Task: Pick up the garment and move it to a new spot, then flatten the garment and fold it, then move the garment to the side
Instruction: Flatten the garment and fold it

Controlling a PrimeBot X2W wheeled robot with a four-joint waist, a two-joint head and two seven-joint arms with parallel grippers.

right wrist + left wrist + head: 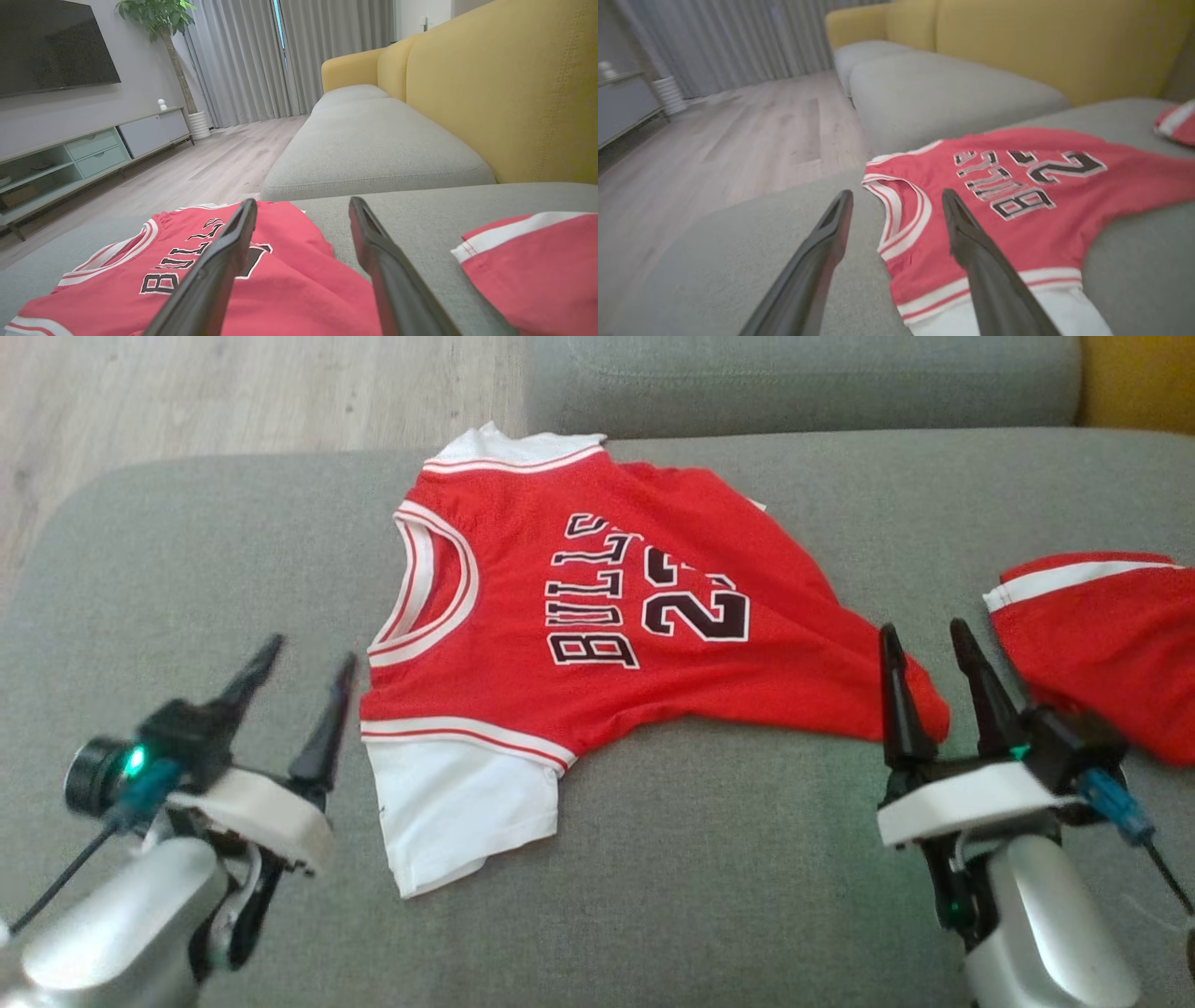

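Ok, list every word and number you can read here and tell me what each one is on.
"BULLS": black letters outlined in white, across the chest of the red jersey.
"2": large black digit below that word on the same jersey; the digit after it is caught in a fold and cannot be read.
The other red garment: no text shows on it.

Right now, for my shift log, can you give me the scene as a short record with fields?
surface: grey sofa cushion
jersey: red, white sleeves, spread out, hem end rumpled
left gripper: open, beside the collar end, holding nothing
right gripper: open, near the hem corner, holding nothing
other: second red garment at the right edge
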